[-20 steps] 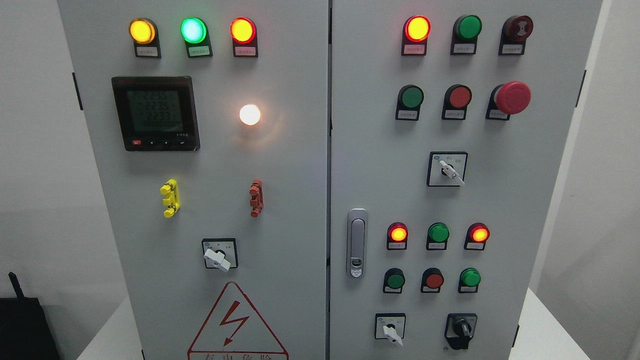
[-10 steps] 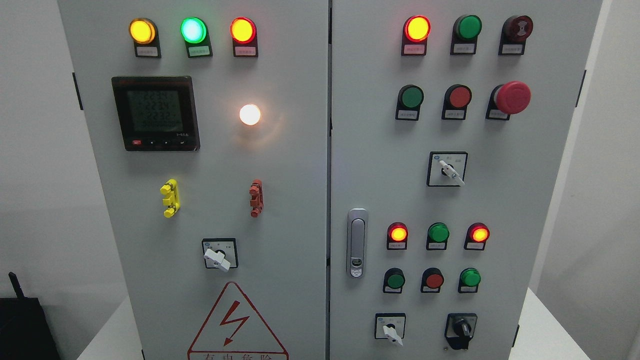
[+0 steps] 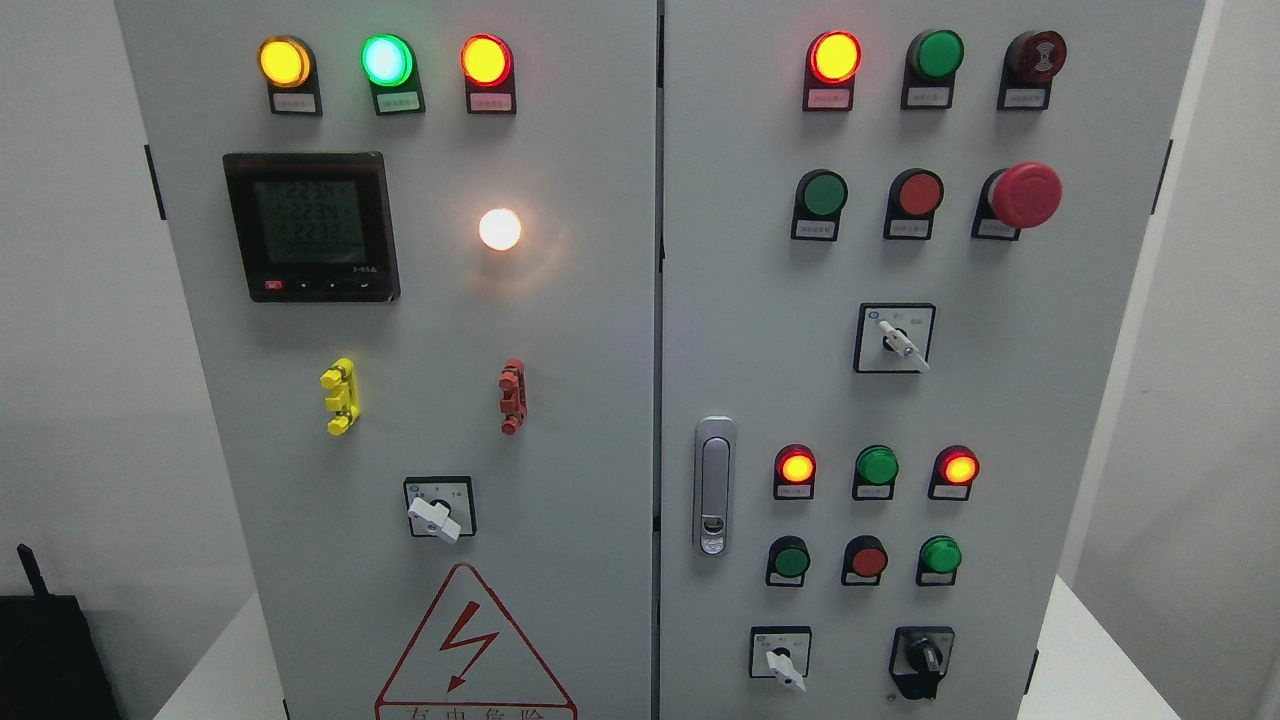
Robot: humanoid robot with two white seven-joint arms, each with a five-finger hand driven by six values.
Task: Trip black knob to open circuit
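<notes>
One black knob point(image 3: 922, 655), round, low on smooth grey cabinet point(image 3: 640, 400) | neither robot hand visible

warning triangle point(image 3: 470, 650) cut off by bottom edge, button labels too small to read, meter point(image 3: 311, 226) digits blurred

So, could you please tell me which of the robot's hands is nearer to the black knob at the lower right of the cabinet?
Neither can be judged: no hand or arm shows in the head view. The black knob sits untouched at the right door's bottom, right of a white-handled selector switch.
</notes>
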